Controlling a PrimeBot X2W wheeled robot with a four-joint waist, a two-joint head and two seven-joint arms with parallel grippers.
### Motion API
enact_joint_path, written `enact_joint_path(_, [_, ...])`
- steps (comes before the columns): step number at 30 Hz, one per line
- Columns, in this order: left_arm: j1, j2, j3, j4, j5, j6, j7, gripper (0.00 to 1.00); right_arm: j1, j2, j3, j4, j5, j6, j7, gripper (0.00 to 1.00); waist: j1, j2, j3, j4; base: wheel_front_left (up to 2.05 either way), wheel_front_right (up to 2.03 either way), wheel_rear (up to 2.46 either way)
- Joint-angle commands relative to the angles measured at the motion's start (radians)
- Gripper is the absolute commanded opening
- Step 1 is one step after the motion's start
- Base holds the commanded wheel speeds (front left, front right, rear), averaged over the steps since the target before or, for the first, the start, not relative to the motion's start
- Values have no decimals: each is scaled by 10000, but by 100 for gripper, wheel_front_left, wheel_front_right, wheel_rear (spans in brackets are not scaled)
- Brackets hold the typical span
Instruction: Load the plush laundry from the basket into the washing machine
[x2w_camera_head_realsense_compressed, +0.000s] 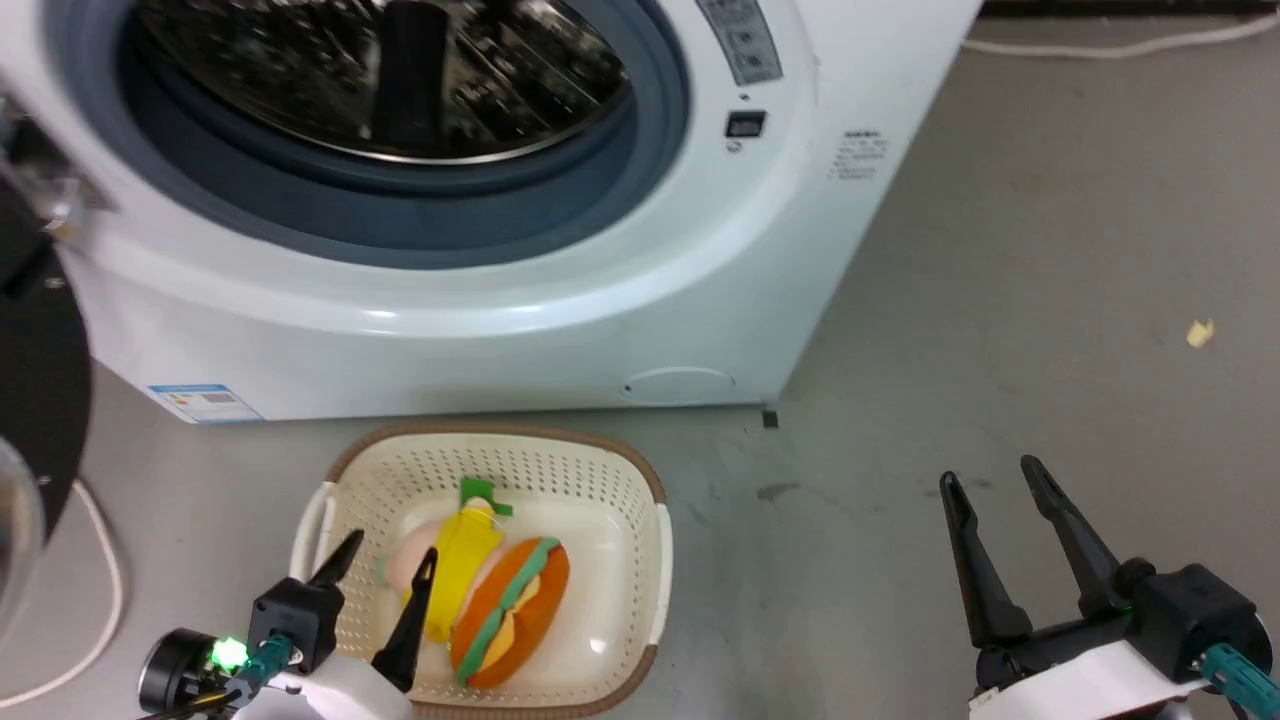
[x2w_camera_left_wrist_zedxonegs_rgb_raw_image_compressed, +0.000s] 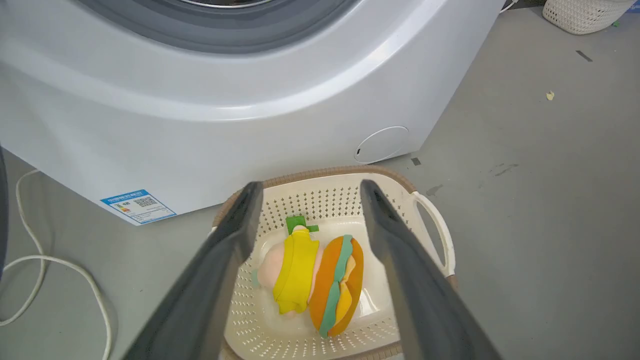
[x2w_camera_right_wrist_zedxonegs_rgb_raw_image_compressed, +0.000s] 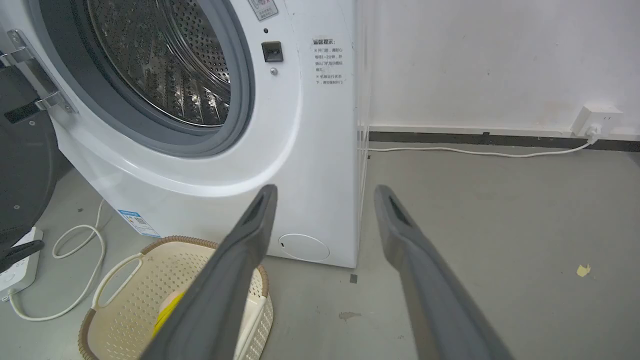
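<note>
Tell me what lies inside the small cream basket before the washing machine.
Inside the cream perforated plastic basket, a peach-pink doll in a yellow shirt lies beside an orange hamburger plush. The bottom beneath them is covered, so it cannot be seen.

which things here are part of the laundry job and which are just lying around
For the job: peach doll, hamburger plush, cream basket, washing machine.

Just lying about: yellow floor scrap, spare white basket, wall socket.
</note>
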Motion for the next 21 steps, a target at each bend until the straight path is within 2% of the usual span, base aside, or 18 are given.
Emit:
enact_joint_path(1, [-179, 166, -162, 164, -144, -53, -111, 100, 118, -5, 57, -142, 124, 2, -108, 100, -2, -1, 219, -178, 0, 0, 0])
enact_joint_path(21, [-1583, 1942, -2295, 2836, -2052, -271, -401, 100, 708, -8, 704, -1271, 1028, 3, -525, 100, -2, -1, 2137, -1367, 0, 0, 0])
